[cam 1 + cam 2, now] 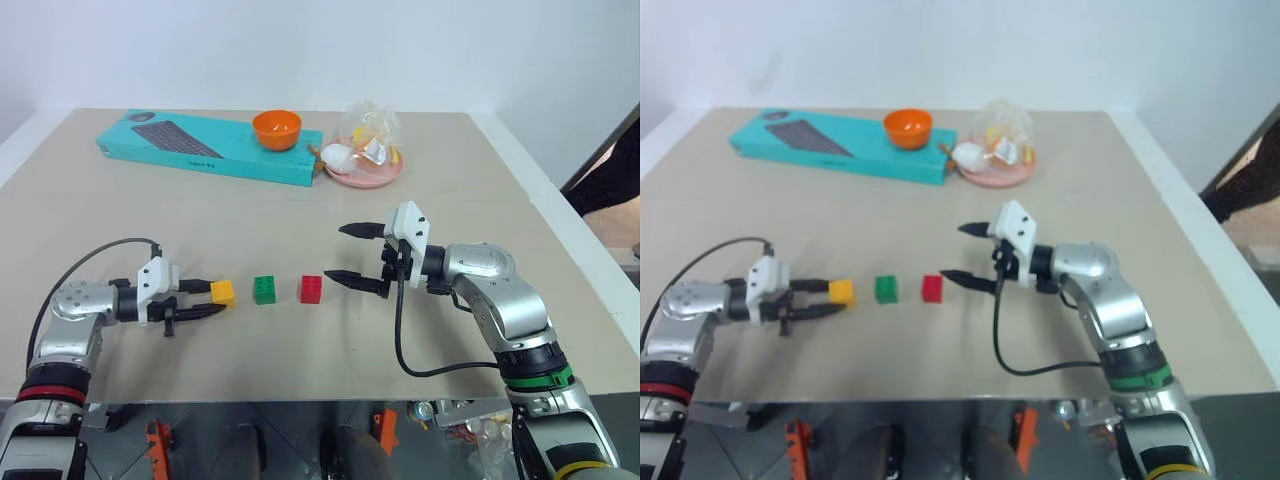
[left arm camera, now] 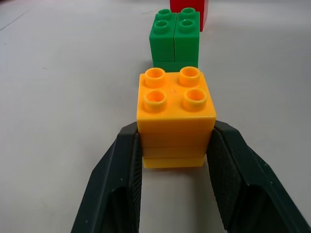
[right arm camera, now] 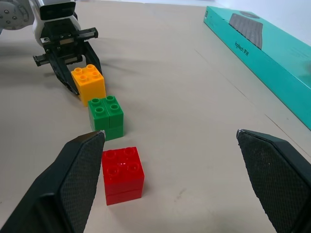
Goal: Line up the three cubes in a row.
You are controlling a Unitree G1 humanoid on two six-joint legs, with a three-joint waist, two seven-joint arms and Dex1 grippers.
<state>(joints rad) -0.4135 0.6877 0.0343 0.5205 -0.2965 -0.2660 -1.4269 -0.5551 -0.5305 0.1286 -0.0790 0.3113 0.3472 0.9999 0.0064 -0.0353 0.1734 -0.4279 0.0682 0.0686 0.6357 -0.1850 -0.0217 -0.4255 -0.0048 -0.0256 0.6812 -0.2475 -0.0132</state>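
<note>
Three studded cubes stand in a row on the beige table: yellow-orange on the left, green in the middle, red on the right, with small gaps between them. My left gripper lies low on the table, shut on the yellow-orange cube; its fingers press that cube's two sides. Just right of the red cube, my right gripper stands wide open and holds nothing, one finger close beside the cube.
At the back of the table lies a teal keyboard box with an orange bowl on its right end. A pink plate of wrapped items sits beside it. Bare table surrounds the row.
</note>
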